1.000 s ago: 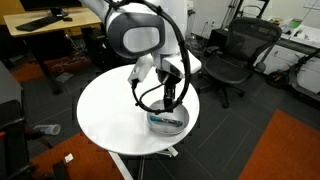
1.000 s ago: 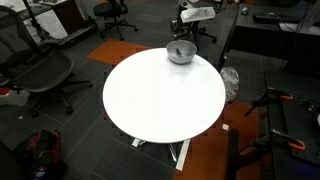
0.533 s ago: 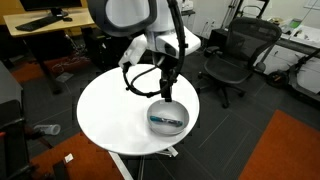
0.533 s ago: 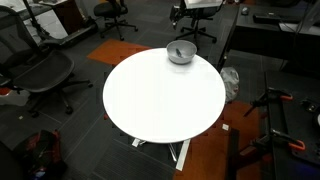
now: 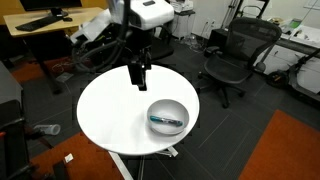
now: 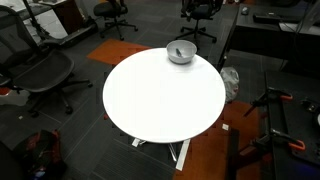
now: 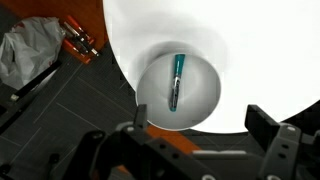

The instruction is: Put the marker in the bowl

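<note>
The teal-blue marker [image 7: 176,82] lies inside the white bowl [image 7: 152,100] in the wrist view. It also shows in the bowl [image 5: 167,104] in an exterior view, as a teal streak [image 5: 166,120]. The bowl [image 6: 181,52] stands at the far edge of the round white table [image 6: 160,100]. My gripper [image 5: 136,74] hangs high above the table, well away from the bowl. Its jaws [image 7: 200,135] are open and empty.
Black office chairs [image 5: 236,55] stand around the table. A wooden desk [image 5: 40,30] is at the back. An orange carpet patch [image 5: 285,150] lies on the floor. A crumpled bag [image 7: 30,55] and orange tools [image 7: 78,40] lie on the floor beside the table.
My gripper has risen from just above the bowl and moved a little sideways. The marker stays in the bowl.
</note>
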